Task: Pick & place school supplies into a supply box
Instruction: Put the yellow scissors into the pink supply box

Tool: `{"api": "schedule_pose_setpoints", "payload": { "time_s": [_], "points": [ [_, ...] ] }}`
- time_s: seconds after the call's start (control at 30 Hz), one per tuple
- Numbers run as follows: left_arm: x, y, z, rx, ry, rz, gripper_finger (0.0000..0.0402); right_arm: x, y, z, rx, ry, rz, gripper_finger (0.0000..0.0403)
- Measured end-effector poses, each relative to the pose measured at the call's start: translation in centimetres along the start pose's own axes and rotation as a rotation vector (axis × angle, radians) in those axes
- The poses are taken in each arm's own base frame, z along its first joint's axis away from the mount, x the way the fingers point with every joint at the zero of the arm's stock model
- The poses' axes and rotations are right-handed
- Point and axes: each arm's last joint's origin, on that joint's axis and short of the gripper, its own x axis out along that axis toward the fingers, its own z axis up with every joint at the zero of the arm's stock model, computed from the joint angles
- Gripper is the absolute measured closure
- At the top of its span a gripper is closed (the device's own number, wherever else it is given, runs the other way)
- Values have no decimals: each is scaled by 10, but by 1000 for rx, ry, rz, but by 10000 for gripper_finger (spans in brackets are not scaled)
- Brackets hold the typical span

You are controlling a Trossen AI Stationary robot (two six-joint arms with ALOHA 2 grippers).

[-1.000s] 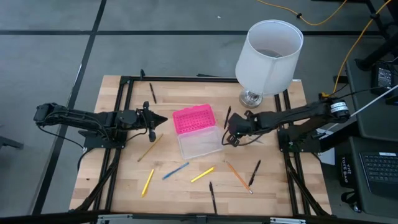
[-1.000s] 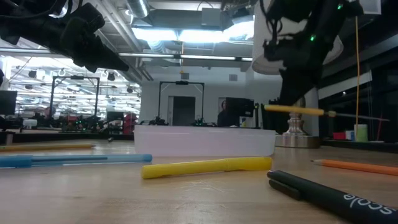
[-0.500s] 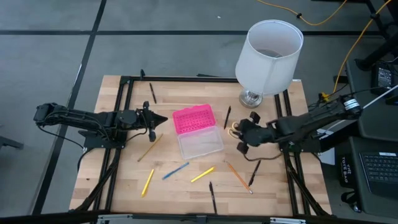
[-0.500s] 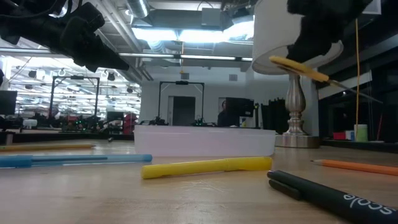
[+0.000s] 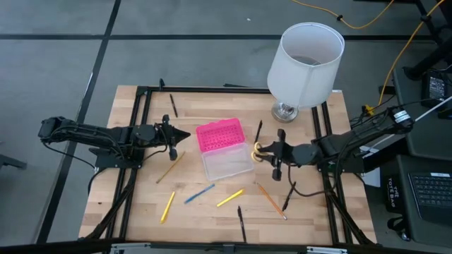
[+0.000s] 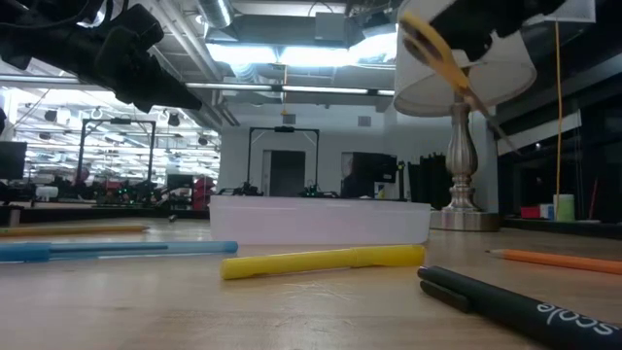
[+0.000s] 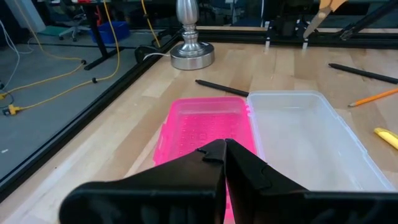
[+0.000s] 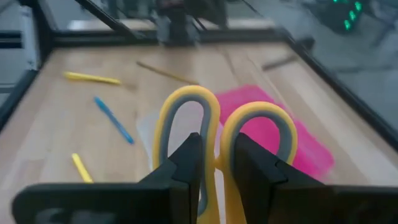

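My right fingers [image 5: 263, 154] clamp the yellow-handled scissors [image 5: 258, 152] just beside the open supply box [image 5: 224, 146]; my left fingers [image 5: 182, 134] wait, pressed together, near its pink lid [image 5: 219, 135].

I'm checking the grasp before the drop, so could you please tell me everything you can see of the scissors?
The scissors are small, with two yellow loop handles lined in grey, plastic by the look. The right pincer is shut on them near where the loops meet, holding them off the table beside the open supply box. Their blades are hard to make out.
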Motion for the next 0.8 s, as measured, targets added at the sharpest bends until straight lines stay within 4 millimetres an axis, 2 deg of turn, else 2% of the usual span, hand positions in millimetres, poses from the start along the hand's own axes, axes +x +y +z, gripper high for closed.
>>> {"api": "schedule_pose_setpoints", "payload": {
  "time_s": [0.27, 0.47, 0.6, 0.8],
  "points": [
    [0, 0, 0, 0, 0, 0, 398, 5, -9, 8, -45, -49, 28, 324],
    [0, 0, 0, 0, 0, 0, 398, 12, -17, 17, -74, -122, 137, 324],
    [0, 0, 0, 0, 0, -1, 398, 23, -22, 22, -118, -196, 210, 324],
    [0, 0, 0, -1, 1, -3, 398, 46, -28, 21, -94, -184, 223, 324]
  ]
}}
